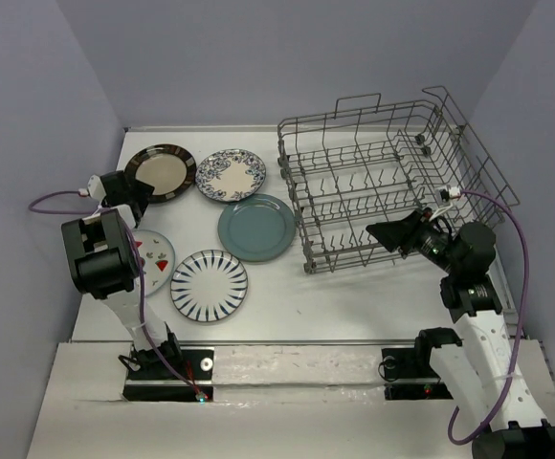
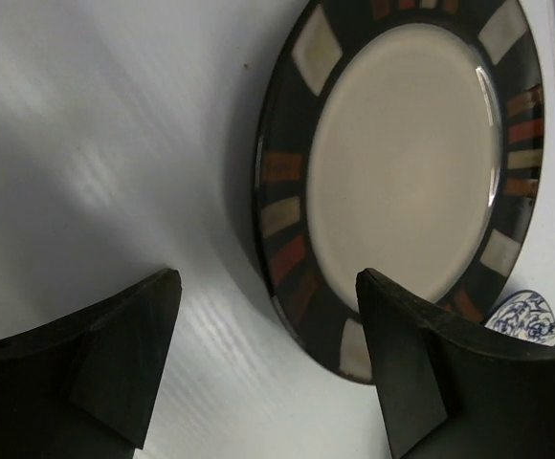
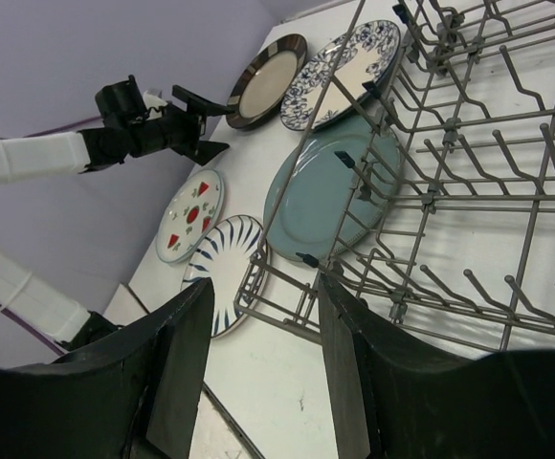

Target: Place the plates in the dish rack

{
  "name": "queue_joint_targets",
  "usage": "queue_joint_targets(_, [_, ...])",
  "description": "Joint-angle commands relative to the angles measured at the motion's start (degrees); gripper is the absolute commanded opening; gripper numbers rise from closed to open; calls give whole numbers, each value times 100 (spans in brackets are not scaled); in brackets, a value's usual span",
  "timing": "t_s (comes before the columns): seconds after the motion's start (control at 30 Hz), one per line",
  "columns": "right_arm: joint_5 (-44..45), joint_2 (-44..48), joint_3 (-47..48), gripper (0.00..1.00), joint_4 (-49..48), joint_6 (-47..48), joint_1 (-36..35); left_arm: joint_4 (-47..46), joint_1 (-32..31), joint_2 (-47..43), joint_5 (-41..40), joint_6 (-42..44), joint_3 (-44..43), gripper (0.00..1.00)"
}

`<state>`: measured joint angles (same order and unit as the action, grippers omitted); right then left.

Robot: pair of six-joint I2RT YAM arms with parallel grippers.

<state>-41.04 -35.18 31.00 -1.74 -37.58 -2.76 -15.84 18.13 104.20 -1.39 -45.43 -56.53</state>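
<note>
Five plates lie flat on the white table, left of the grey wire dish rack [image 1: 383,182]: tan with dark-brown rim [image 1: 161,172], blue-floral [image 1: 231,175], teal [image 1: 255,228], black-striped [image 1: 209,285], and red-marked [image 1: 155,260], which is partly hidden under my left arm. My left gripper [image 1: 140,194] is open and low at the near edge of the brown-rimmed plate [image 2: 402,163]. In its wrist view the gripper [image 2: 268,287] has one finger over the rim and the other over bare table. My right gripper [image 3: 263,296] is open and empty, high up at the empty rack's front.
Greyish-purple walls close off the table at the left, back and right. The rack's raised handles [image 1: 450,105] stand along its far side. The teal plate [image 3: 316,201] lies close against the rack's left side. The right arm's cable [image 1: 517,249] loops beside the rack.
</note>
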Motion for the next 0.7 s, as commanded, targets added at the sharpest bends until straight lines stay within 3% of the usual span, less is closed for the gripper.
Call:
queue_joint_targets(0.0, [-115, 11, 20, 53, -195, 119, -49, -526, 50, 371, 323, -229, -507, 85])
queue_joint_targets(0.13, [-36, -147, 46, 53, -283, 93, -49, -718, 50, 705, 490, -553, -701, 79])
queue_joint_targets(0.37, [342, -103, 142, 52, -424, -12, -49, -1658, 68, 1093, 1018, -1424, -499, 59])
queue_joint_targets(0.4, [333, -129, 169, 52, -424, -21, -49, -1781, 50, 1111, 1009, -1494, -438, 47])
queue_joint_targets(0.47, [289, -235, 222, 52, -424, -56, -49, -2089, 59, 1076, 887, -1521, -236, 35])
queue_joint_targets(0.5, [272, -270, 248, 52, -424, -56, -49, -2151, 59, 1050, 868, -1513, -192, 22])
queue_joint_targets(0.57, [236, -331, 292, 51, -424, -91, -49, -2353, 68, 1006, 851, -1478, -42, 9])
queue_joint_targets(0.67, [228, -314, 327, 51, -424, -170, -49, -2564, 77, 795, 763, -1442, 168, 6])
